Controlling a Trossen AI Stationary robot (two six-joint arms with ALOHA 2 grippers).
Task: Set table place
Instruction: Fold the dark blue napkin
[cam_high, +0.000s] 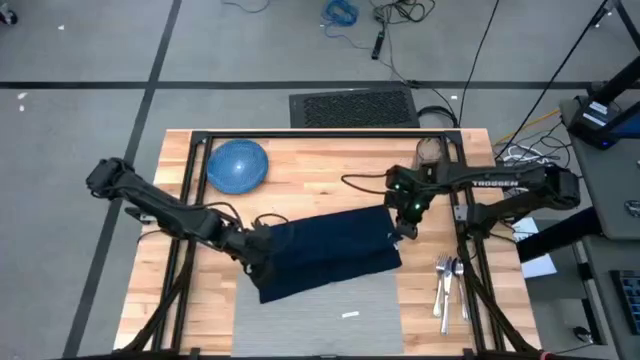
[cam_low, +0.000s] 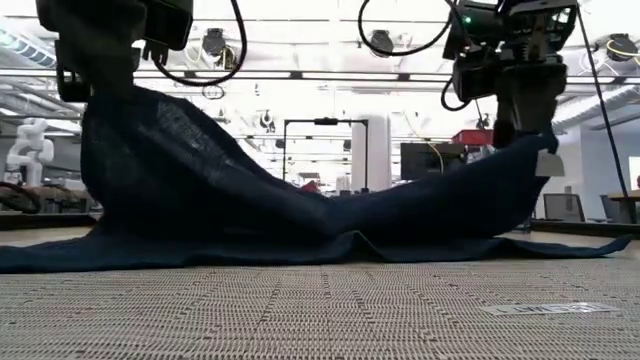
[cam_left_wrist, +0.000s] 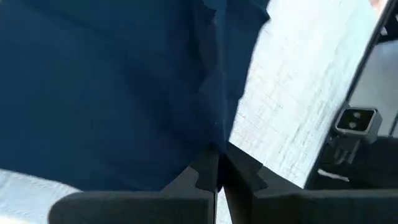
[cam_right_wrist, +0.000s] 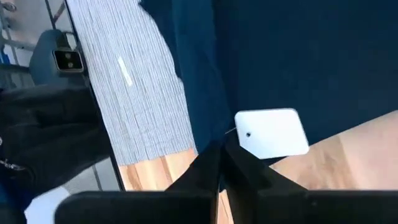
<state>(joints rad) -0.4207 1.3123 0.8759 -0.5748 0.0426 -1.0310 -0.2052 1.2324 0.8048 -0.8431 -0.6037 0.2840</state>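
Observation:
A dark navy napkin lies across the middle of the table, covering the far part of the light-grey placemat. My left gripper is shut on the napkin's left end. My right gripper is shut on its right end, beside a white tag. In the low view both ends are raised and the middle sags onto the placemat. My left gripper pinches the napkin's left edge between its two fingers, coming from above. That end hangs raised below the fingers. My right gripper pinches the napkin's right edge between its two fingers next to the white tag, from above. That end is lifted, and the cloth slopes slack down to the placemat.
A blue dish sits at the table's far left. Cutlery lies to the right of the placemat. What looks like a clear glass stands at the far right. Black frame rails run along the table's sides.

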